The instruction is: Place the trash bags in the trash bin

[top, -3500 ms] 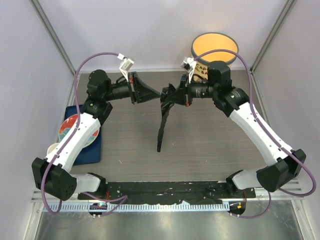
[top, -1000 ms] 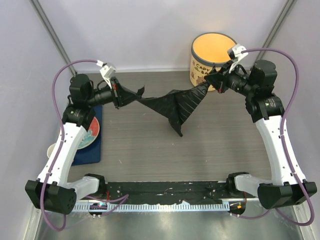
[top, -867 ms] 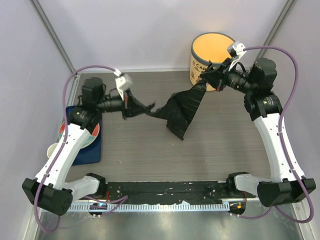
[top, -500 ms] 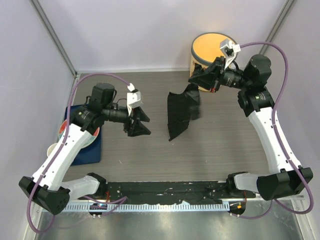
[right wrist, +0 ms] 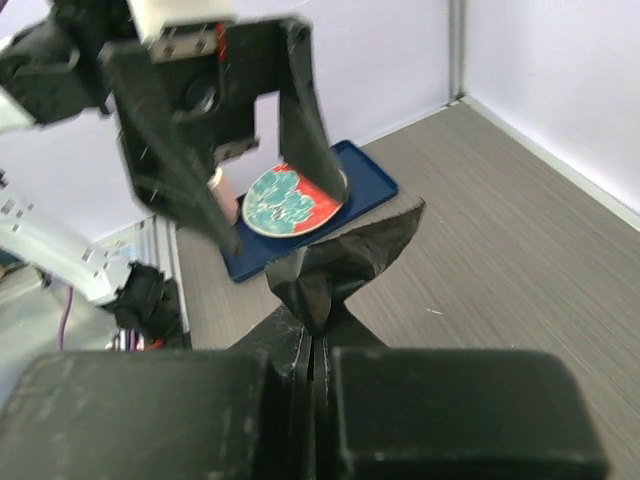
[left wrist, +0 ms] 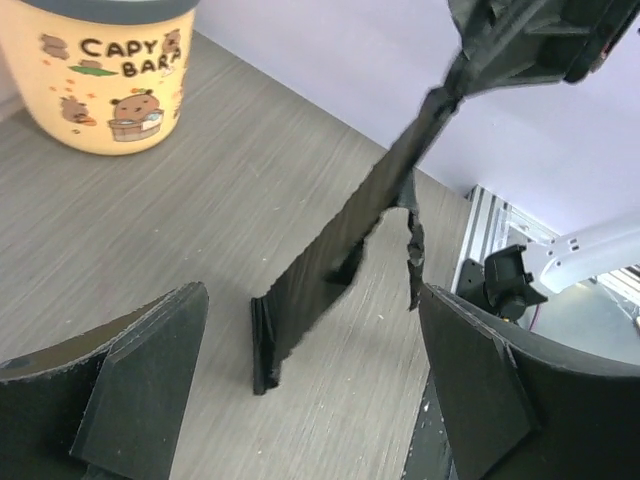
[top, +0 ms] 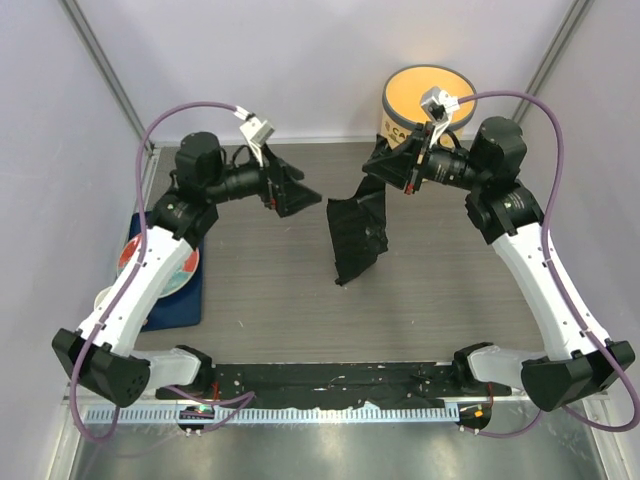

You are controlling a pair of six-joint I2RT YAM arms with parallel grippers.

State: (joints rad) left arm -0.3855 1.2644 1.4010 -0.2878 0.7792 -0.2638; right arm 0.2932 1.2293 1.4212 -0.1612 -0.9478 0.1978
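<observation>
One trash bag [top: 355, 235] hangs pinched in right hand [top: 387, 165].

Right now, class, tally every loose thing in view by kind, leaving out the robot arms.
Black glossy plastic trash bag: 1
Cream-yellow cylindrical trash bin: 1
Blue rectangular tray: 1
Red-and-teal patterned round plate: 1
Small beige cup: 1
Total: 5

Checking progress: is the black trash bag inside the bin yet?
Out. The trash bag hangs from the shut right pincer, outside the trash bin.
</observation>
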